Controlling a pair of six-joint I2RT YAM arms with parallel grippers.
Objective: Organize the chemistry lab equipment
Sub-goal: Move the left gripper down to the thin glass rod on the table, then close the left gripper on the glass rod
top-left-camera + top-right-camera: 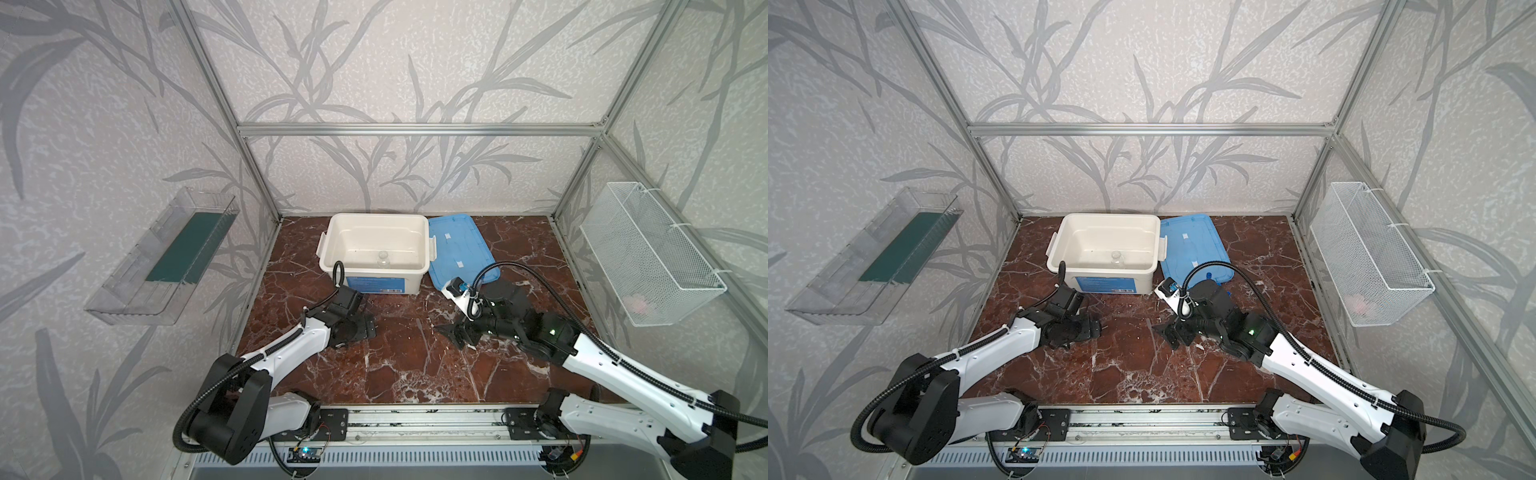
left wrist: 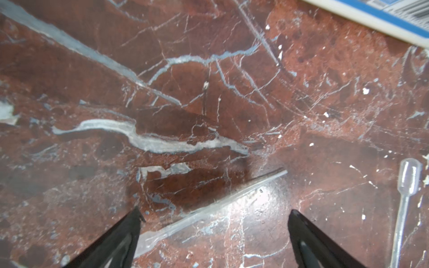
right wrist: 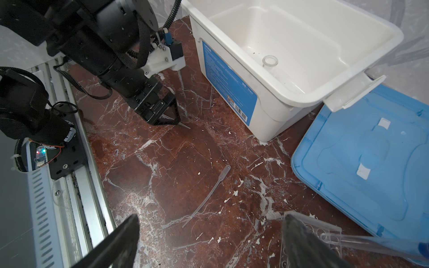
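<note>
Left wrist only, rod [image 2: 209, 208] between fingers [image 2: 119, 241]

One tub [image 1: 376, 216], one lid [image 1: 457, 245], one jar [image 1: 382, 258], two pipettes [image 2: 210, 207] [image 2: 409, 176].

White tub [image 1: 378, 216]; blue lid [image 1: 457, 245]; clear jar [image 1: 383, 260]; red-marbled table [image 1: 395, 357]

Red-brown marble tabletop [image 1: 415, 374], white veins, pale specks. Between spread fingers of left claw [image 2: 214, 210]: thin clear rod [image 2: 243, 192], flat. Just ahead of wide-open right claw [image 3: 211, 215]: pipette [image 3: 206, 197], flat; clear perforated rack [image 3: 320, 228] at one finger. Farther ahead: white tub [image 3: 271, 111], blue lid [image 3: 362, 162], side by side.
</note>
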